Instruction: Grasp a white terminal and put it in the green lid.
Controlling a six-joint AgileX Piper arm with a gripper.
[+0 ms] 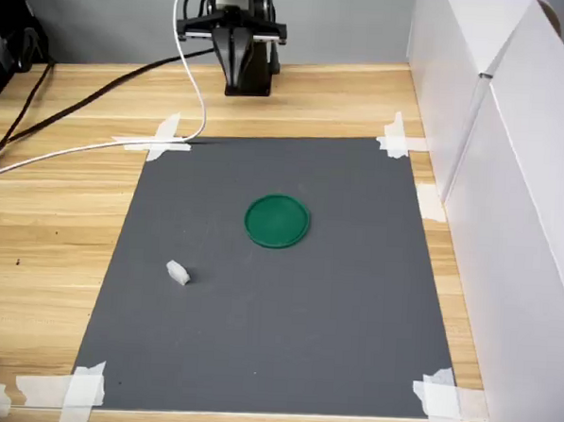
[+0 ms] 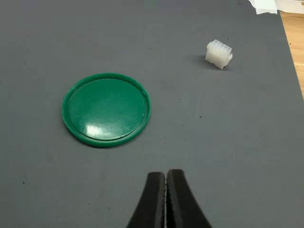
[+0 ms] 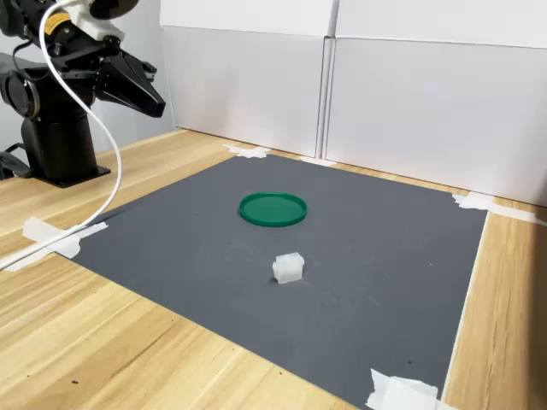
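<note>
The claw [image 2: 165,199] is pressed together with nothing between its black fingers [image 2: 153,202]; the wrist view shows the two tips meeting along a thin seam above the grey mat [image 2: 228,142]. In the second exterior view the claw [image 3: 156,101] hangs high in the air beside the arm's black base [image 3: 55,141], well apart from both task things.

The green lid [image 1: 278,220] lies flat near the middle of the grey mat, its low rim up and its inside bare and glossy. The white terminal [image 1: 177,273] sits on the mat apart from the lid, nearer the camera and toward the first exterior view's left; in the second exterior view the white terminal [image 3: 288,267] is in front of the green lid [image 3: 273,209]. In the wrist view the white terminal [image 2: 219,53] shows a ribbed face and casts a small shadow, with the green lid [image 2: 106,109] well clear of it.

White tape strips [image 1: 158,140] hold the mat's corners to the wooden tabletop [image 1: 44,236]. A white cable [image 3: 101,154] trails from the arm across the tabletop, and white panels [image 3: 427,94] wall the far side
</note>
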